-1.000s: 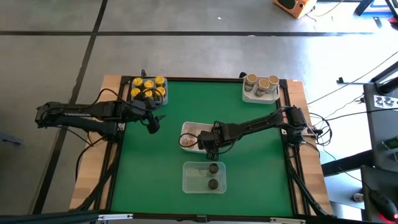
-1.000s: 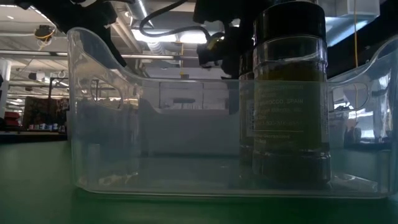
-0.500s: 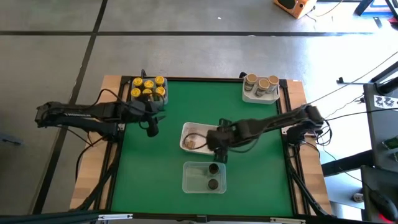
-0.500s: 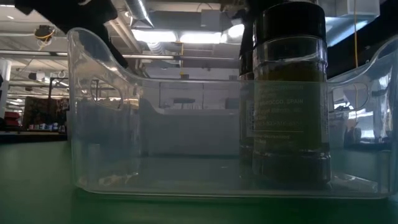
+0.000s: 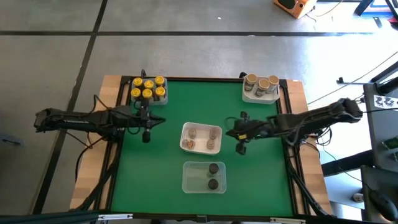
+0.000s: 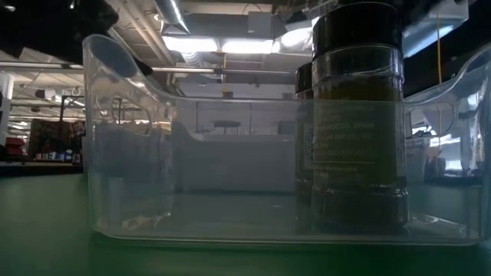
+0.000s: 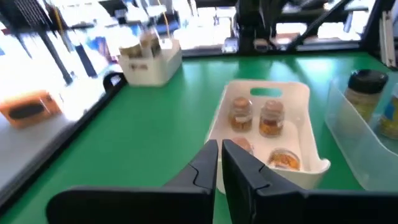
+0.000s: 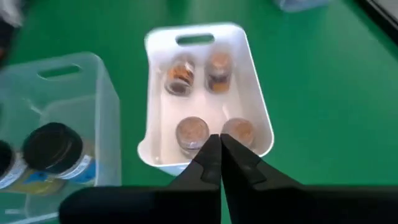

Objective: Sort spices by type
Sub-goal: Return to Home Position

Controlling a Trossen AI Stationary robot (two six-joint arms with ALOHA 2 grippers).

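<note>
Several spice jars with yellow lids [image 5: 148,89] stand in a clear bin at the far left. Three tan-lidded jars [image 5: 260,86] stand in a white bin at the far right. Several jars with grey-brown lids [image 8: 208,99] stand in the white bin [image 5: 201,137] at the table's middle. Two dark-lidded jars [image 5: 213,176] stand in the clear bin [image 5: 204,177] nearer the front. My left gripper [image 5: 146,134] hangs shut over bare mat, left of the white bin. My right gripper [image 5: 240,147] hangs shut to the right of that bin. Neither holds anything.
Green mat lies bare on both sides of the two middle bins. In the low view the clear bin's wall [image 6: 123,153] and a dark-lidded jar [image 6: 357,115] fill the picture. The table's wooden rim [image 5: 112,81] borders the mat.
My right gripper has drawn back from over the white middle bin toward the table's right edge, rising and tipping up, and now shows shut fingers. My left gripper has pulled back a little toward the table's left and near side, and its fingers have shut. The jars have kept still.
</note>
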